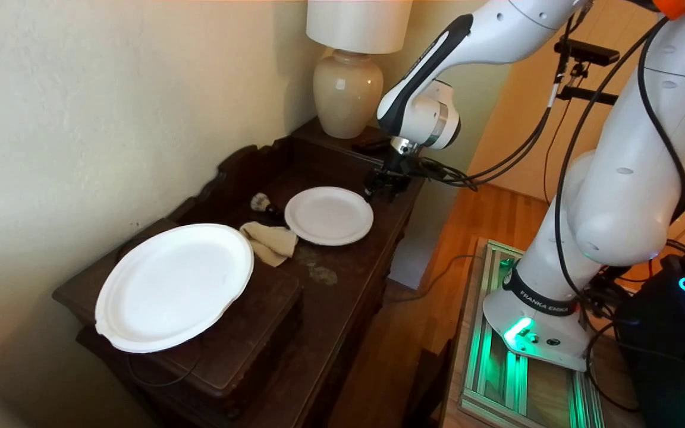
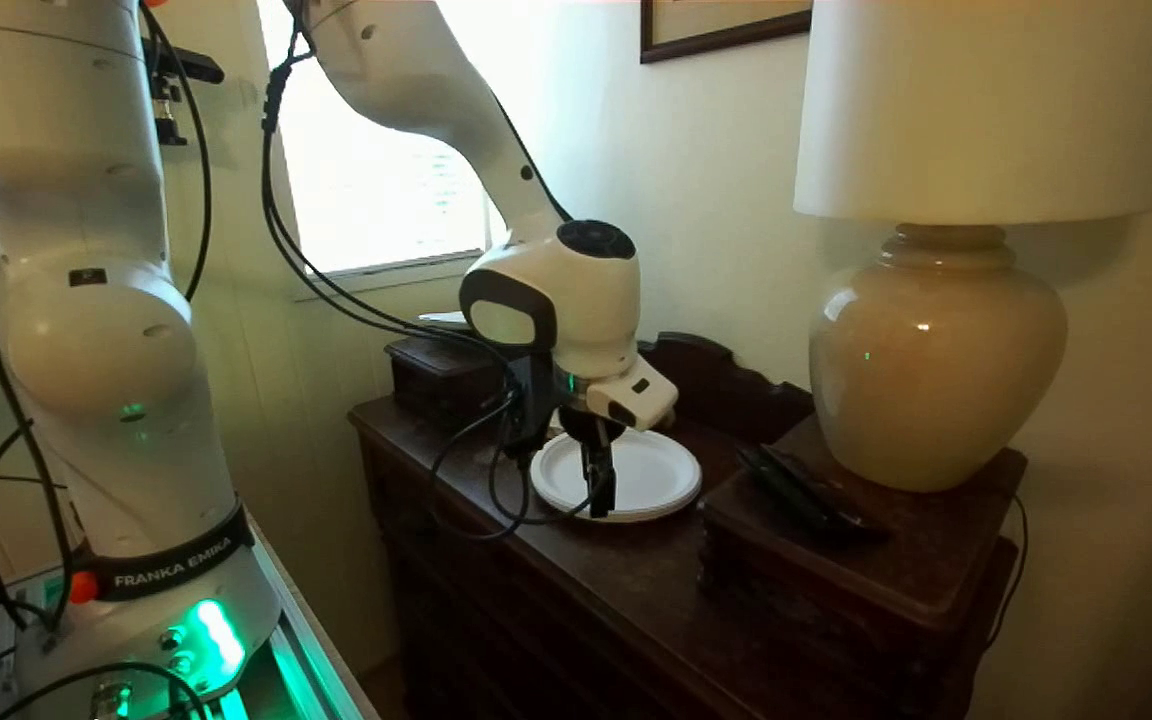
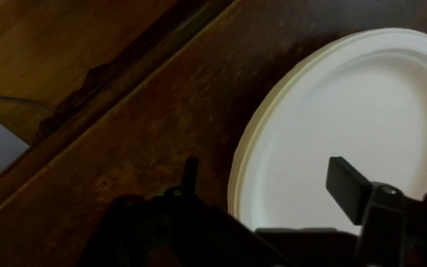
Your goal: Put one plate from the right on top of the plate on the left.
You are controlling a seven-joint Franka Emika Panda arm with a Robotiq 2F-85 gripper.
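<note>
A stack of white plates [image 1: 329,216] lies on the dark dresser top and also shows in an exterior view [image 2: 656,470]. In the wrist view its rim shows more than one layer [image 3: 324,122]. A white plate [image 1: 176,288] rests on a raised wooden box at the dresser's other end; only a thin sliver of it shows in an exterior view [image 2: 443,317]. My gripper [image 3: 264,165] is open and empty at the edge of the stack. In the wrist view one finger appears over the stack's top plate, the other outside its rim. The gripper also shows in both exterior views [image 1: 382,189] [image 2: 601,490].
A beige cloth [image 1: 271,241] and a brush [image 1: 264,204] lie near the stack. The wooden box [image 1: 259,315] is under the left plate. A lamp [image 1: 347,89] and a black object [image 2: 806,500] stand on the raised right shelf. A carved backboard [image 2: 726,375] runs along the wall.
</note>
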